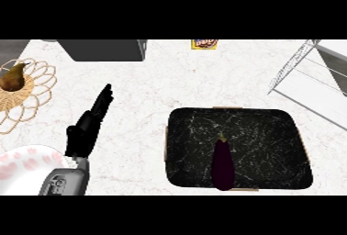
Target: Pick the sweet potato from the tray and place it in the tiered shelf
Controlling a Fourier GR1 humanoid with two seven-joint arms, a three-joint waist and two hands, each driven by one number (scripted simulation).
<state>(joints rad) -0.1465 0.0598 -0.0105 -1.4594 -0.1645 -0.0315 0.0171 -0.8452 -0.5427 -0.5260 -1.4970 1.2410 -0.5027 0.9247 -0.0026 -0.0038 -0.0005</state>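
A dark purple eggplant-shaped vegetable (223, 161) lies lengthwise on the black marbled tray (264, 133), near the tray's front edge, stem pointing away from me. No sweet potato-coloured item shows. The tiered shelf (313, 80), a white wire-framed rack, stands at the far right. My left hand (88, 126) rests on the counter left of the tray, fingers straight and pointing away, holding nothing. My right hand is out of the view.
A woven wicker basket (27, 98) with a pear (12, 77) sits at the left edge. A white plate with pink marks (24, 163) lies at lower left. A grey box (105, 49) and a small yellow packet (204, 43) stand at the back.
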